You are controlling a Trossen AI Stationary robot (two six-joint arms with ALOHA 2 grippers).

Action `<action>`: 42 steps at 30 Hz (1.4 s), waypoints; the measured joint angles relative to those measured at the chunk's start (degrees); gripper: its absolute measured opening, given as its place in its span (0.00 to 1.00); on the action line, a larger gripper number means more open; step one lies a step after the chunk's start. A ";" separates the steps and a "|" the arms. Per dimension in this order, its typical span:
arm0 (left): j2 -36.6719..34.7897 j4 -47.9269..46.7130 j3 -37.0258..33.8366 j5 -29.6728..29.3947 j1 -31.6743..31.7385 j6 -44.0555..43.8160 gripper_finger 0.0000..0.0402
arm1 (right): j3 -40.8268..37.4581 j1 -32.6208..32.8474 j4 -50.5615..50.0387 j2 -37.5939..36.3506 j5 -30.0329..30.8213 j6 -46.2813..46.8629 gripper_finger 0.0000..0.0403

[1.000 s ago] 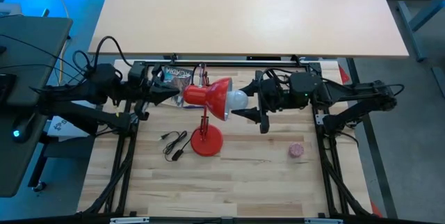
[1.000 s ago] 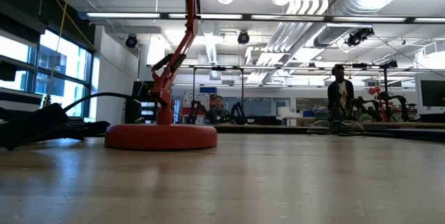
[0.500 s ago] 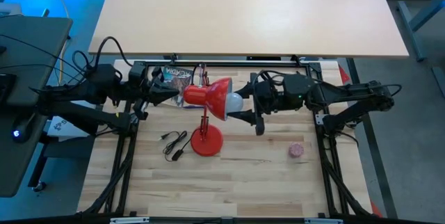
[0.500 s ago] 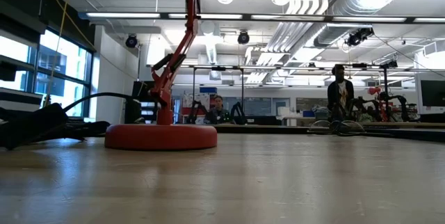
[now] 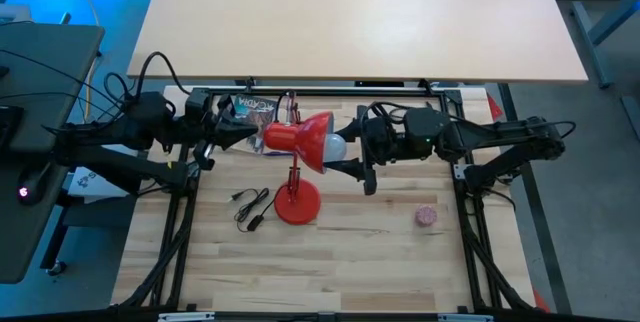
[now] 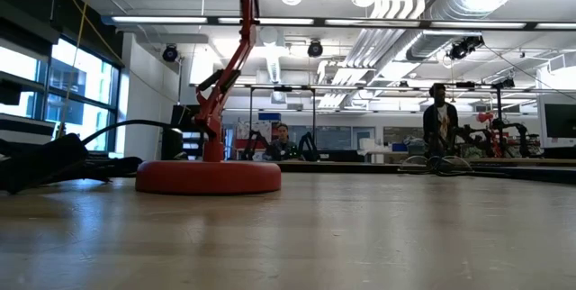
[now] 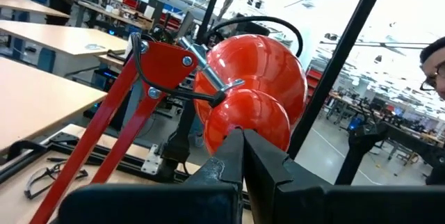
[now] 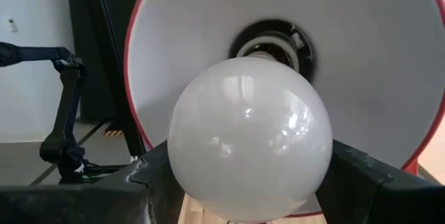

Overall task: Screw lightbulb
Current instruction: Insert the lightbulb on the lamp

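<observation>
A red desk lamp stands on its round base point(image 5: 297, 205) point(image 6: 208, 176), its shade point(image 5: 312, 140) turned so that the mouth faces the table's right. The white lightbulb point(image 5: 338, 146) point(image 8: 250, 137) sits in the shade's mouth, in front of the black socket point(image 8: 272, 43), with my right gripper point(image 5: 348, 150) point(image 8: 252, 170) shut on it. The bulb's screw end is hidden behind its globe. My left gripper point(image 5: 254, 141) point(image 7: 240, 151) is shut, behind the shade on the table's left side. My left gripper sets its shut fingertips point(image 7: 236, 140) against the red rounded rear cap point(image 7: 247, 116) of the shade, coming level from the table's left. My right gripper pinches the bulb's round globe point(image 8: 188, 161) between its two fingers point(image 8: 149, 175), one on each side. The fingers come level from the table's right. The bulb is clear of the table, its screw end pointing into the shade.
A small pink ball point(image 5: 427, 216) lies on the wooden table toward the right. The lamp's black cord and plug point(image 5: 250, 207) lie left of the base. A dark packet point(image 5: 252, 110) lies at the far edge, behind the shade. People stand in the room beyond the table.
My right gripper has crept toward the table's left with the bulb, which now sits a little deeper in the shade's mouth. The lamp has kept its place.
</observation>
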 joint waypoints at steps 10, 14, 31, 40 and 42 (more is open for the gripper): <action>0.00 0.42 0.00 0.27 -0.21 -2.95 0.00 | 0.02 -0.07 0.57 0.31 0.15 1.05 0.62; 0.00 0.40 0.00 0.22 -0.92 -2.97 0.00 | 0.02 -0.72 0.66 0.50 -0.08 3.04 0.62; -0.52 -0.08 0.00 -1.23 -3.34 -5.98 0.00 | 0.02 -1.14 2.48 0.61 -1.21 7.84 0.62; -0.63 -0.10 0.00 -1.44 -3.32 -5.95 0.00 | 0.04 -1.07 2.70 1.13 -0.73 13.82 0.62; -0.66 -0.09 0.00 -1.47 -3.32 -5.92 0.00 | 0.08 -1.07 3.10 1.49 -0.40 14.65 0.62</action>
